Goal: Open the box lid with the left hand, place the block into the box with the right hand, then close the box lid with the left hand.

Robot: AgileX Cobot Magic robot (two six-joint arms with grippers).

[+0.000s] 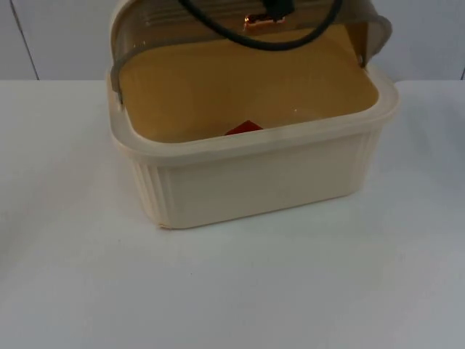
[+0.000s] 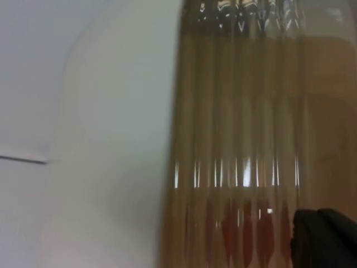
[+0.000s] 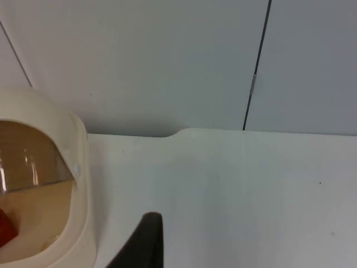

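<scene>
Cream ribbed box (image 1: 254, 182), smoky ridged lid (image 1: 145, 25)

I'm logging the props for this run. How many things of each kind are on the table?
Cream box with its smoky transparent lid raised: 1
Red block inside the box: 1
Total: 2
</scene>
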